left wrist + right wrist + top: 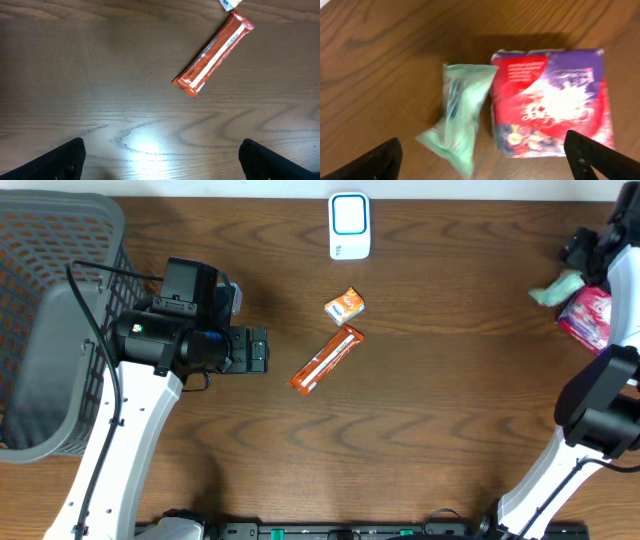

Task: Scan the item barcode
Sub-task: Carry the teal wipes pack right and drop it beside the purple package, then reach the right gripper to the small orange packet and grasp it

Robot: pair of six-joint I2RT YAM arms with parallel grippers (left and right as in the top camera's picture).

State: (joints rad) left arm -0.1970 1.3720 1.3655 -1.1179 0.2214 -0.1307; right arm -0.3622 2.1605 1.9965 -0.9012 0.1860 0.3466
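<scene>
A long orange bar wrapper (327,360) lies slanted at the table's middle, with a small orange packet (344,305) just behind it. The white and blue barcode scanner (349,225) stands at the far edge. My left gripper (258,350) is open, to the left of the bar and apart from it. In the left wrist view the bar (213,54) lies ahead on the right, and nothing is between the gripper's (161,160) fingers. My right gripper (578,262) is at the far right and open above a pale green packet (460,112), which looks blurred.
A red and purple packet (552,100) lies right beside the green one (556,288), near the table's right edge. A large grey mesh basket (100,205) fills the left end, behind my left arm.
</scene>
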